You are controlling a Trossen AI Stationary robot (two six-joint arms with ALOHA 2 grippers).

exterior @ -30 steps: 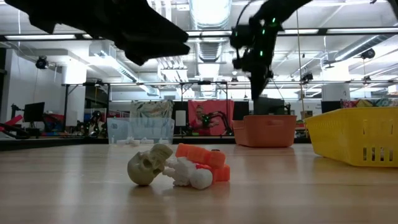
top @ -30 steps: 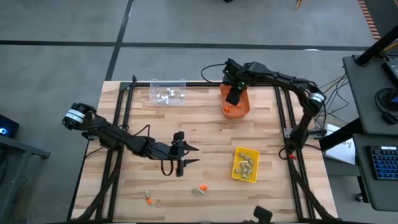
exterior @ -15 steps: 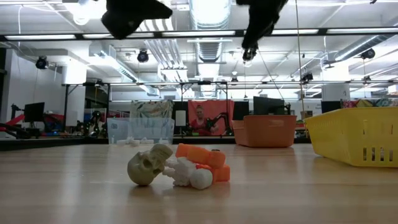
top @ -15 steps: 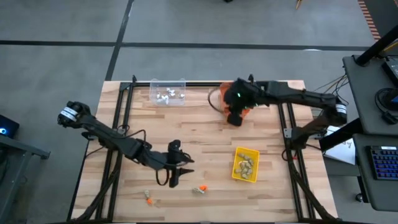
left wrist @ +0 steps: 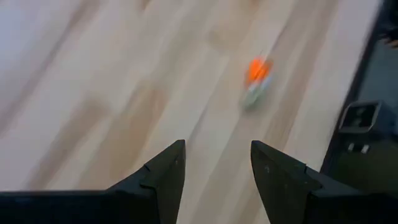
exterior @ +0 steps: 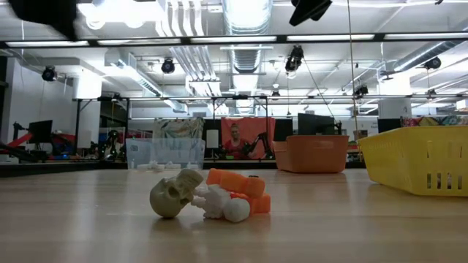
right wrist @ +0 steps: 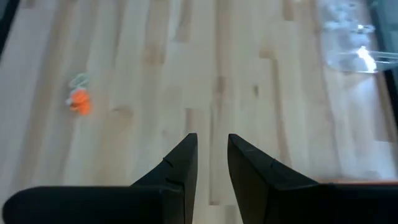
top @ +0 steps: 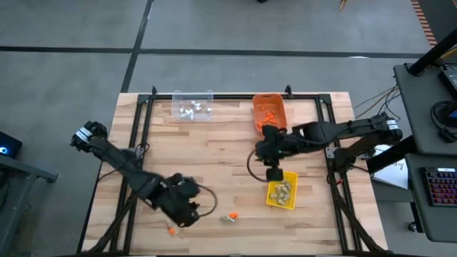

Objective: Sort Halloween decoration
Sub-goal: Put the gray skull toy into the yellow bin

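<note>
Your left tool (left wrist: pixel 212 163) hovers well above table (top: pixel 228 150), fingers apart, empty — orange trinket (left wrist: pixel 255 81) just ahead. Your right tool (right wrist: pixel 210 152) beside yellow bin (top: pixel 282 188) — fingers slightly apart, empty.

Two slender dark arms are showing pale silver collars at their bases and black cables looping alongside; each end effector, left (left wrist: pixel 212 163) and right (right wrist: pixel 212 155), is ending in two matte black, wedge-shaped fingers.

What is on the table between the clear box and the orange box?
Nothing: in the high view, only bare wooden table shows between the clear box and the orange box, which sit side by side along the far edge.
</note>
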